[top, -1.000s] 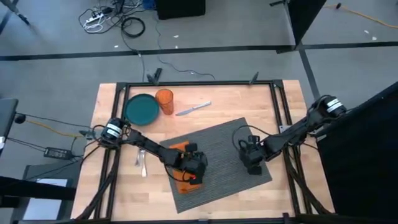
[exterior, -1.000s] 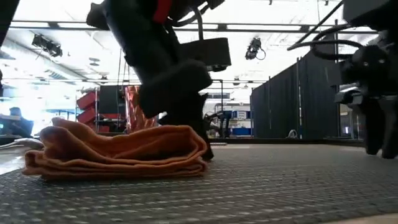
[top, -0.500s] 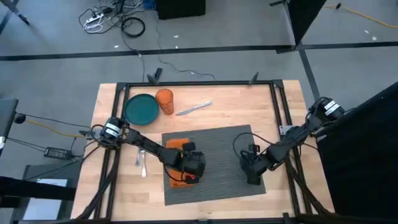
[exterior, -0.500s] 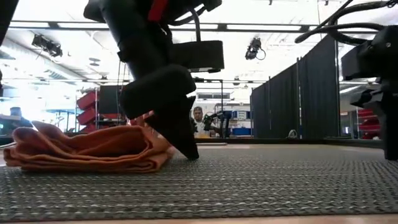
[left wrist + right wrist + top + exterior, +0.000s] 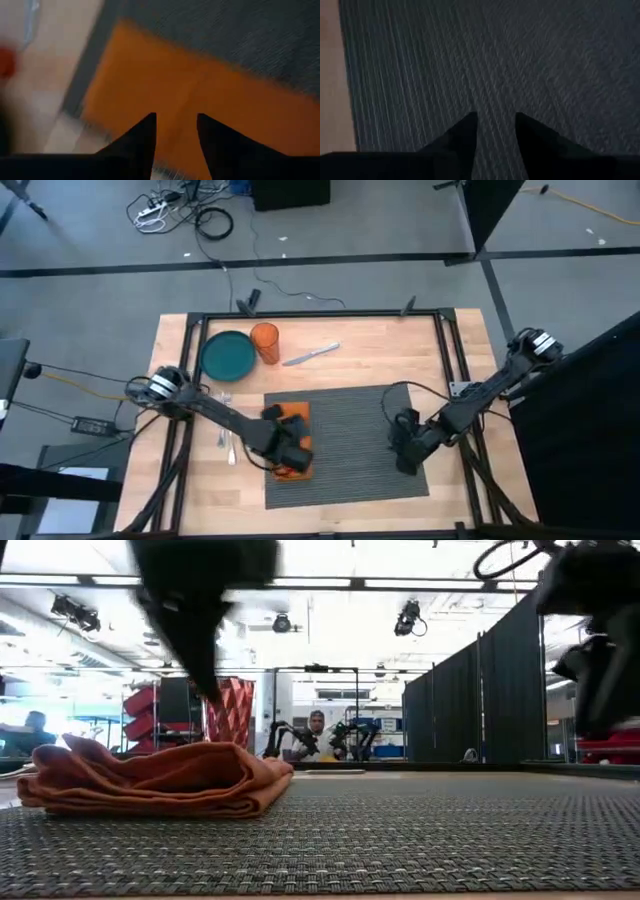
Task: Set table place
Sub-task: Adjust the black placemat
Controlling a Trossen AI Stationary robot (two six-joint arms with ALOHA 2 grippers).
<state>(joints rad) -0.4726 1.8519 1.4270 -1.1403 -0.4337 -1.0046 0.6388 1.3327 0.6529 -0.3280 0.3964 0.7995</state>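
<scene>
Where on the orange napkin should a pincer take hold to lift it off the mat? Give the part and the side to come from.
Probably the rounded folded edge of the napkin, on its side toward the middle of the mat. In the low view that fold stands thick and proud of the mat, so fingers could close across it from above. The left pincer hovers over it.

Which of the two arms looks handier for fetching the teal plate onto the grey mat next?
Probably the left. Its claw hovers over the orange napkin at the mat's left edge, on the same side as the plate. The right claw sits over the mat's right part, farther away.
</scene>
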